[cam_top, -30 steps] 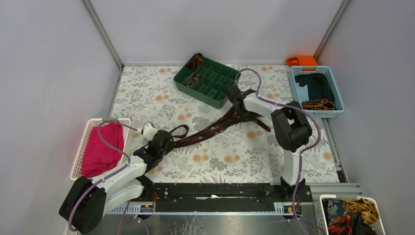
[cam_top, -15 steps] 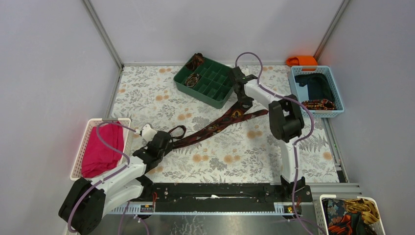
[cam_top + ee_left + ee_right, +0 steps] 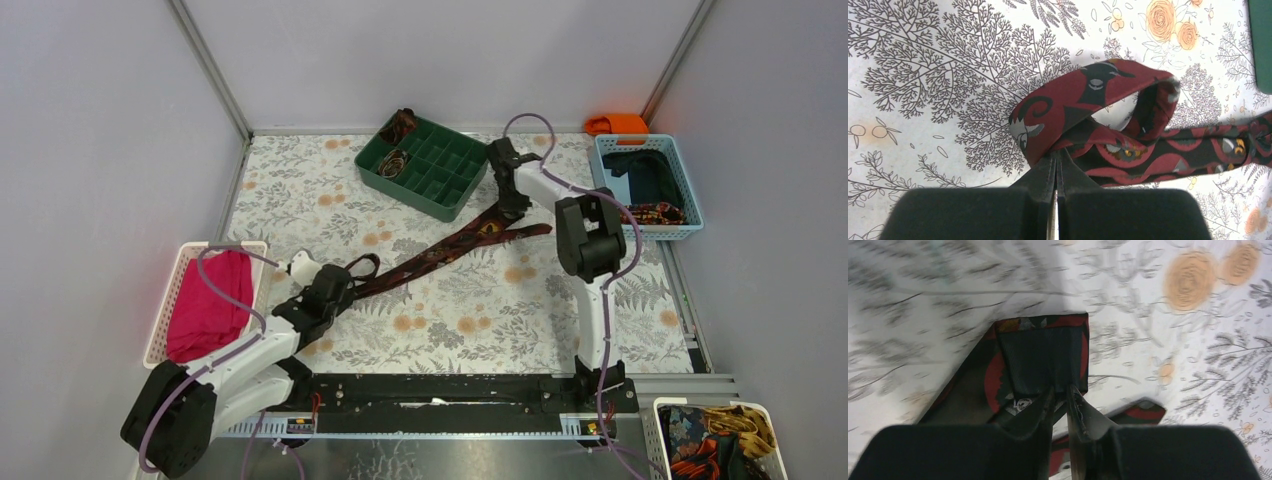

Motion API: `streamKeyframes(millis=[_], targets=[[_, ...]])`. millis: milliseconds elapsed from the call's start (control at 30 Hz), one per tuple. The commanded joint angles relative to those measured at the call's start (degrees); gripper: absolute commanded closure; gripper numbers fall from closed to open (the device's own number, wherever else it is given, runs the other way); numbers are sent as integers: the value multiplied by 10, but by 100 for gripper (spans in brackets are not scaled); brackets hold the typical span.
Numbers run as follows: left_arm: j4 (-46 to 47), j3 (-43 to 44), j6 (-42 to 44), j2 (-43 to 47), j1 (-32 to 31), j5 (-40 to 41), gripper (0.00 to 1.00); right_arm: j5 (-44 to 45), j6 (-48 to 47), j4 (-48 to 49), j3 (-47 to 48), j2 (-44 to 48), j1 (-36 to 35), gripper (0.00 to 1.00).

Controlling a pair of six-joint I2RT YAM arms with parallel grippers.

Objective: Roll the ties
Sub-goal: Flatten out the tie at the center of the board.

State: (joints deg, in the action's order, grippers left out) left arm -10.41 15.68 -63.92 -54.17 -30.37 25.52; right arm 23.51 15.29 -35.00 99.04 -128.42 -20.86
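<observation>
tie [image 3: 440,250]: one long maroon strip with a red pattern, lying diagonally across the middle of the counter [image 3: 300,190], from near-left up to far-right.
- narrow end: curled into an open loop on the counter. left hand [image 3: 1055,161] is clenched on the tie where the loop crosses itself, fingers fully together.
- wide end: right hand [image 3: 1060,395] is grasping the tie close to its broad tip, with fabric pinched between near-closed fingers and the dark lining facing the wrist cam. That view is motion-blurred.
- counter: white cover with a grey fern and orange flower print. Plain pale grey walls on three sides, metal posts in the far corners.

containers:
- green divided tray [image 3: 395,192], far centre: two coiled ties [image 3: 392,162], one in the far-corner cell and one in a left cell.
- blue basket [image 3: 600,185], far right: navy cloth [image 3: 650,175] and a patterned bundle [image 3: 650,212]. An orange item [image 3: 617,123] sits just behind the basket.
- white basket [image 3: 160,310], left: pink-red cloth [image 3: 210,305].
- second white basket [image 3: 700,403], near-right corner off the cover: mixed patterned fabrics [image 3: 715,440].
</observation>
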Motion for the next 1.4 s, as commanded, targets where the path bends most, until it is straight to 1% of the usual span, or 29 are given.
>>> streamKeyframes(millis=[0,233,433,500,633,667,800,867,900,1000,1067,1233,1367], targets=[[-6,14,8,-7,4,12,98,-34,21,-16,-55,14,80,78],[10,18,13,-29,4,1,99,-34,20,-9,-93,43,144,78],[15,11,15,-33,3,1,99,-67,18,9,-96,58,147,78],[18,9,17,-34,4,2,99,-76,18,27,-107,82,142,74],[22,14,22,-45,3,3,99,-68,19,37,-134,144,109,58],[22,14,22,-47,4,2,99,-66,21,33,-140,159,101,55],[24,20,27,-48,4,5,99,-50,35,18,-192,214,65,54],[24,29,33,-49,4,4,99,-61,39,24,-232,240,55,53],[24,33,37,-49,4,2,99,-72,42,24,-249,251,55,49],[27,36,44,-47,4,-5,99,-84,47,43,-298,275,55,44],[33,30,43,-44,3,-6,99,-74,48,54,-310,278,55,42],[38,27,48,-41,4,-7,100,-58,57,59,-281,236,64,42],[35,24,52,-30,4,-11,100,-62,60,75,-271,218,79,43]])
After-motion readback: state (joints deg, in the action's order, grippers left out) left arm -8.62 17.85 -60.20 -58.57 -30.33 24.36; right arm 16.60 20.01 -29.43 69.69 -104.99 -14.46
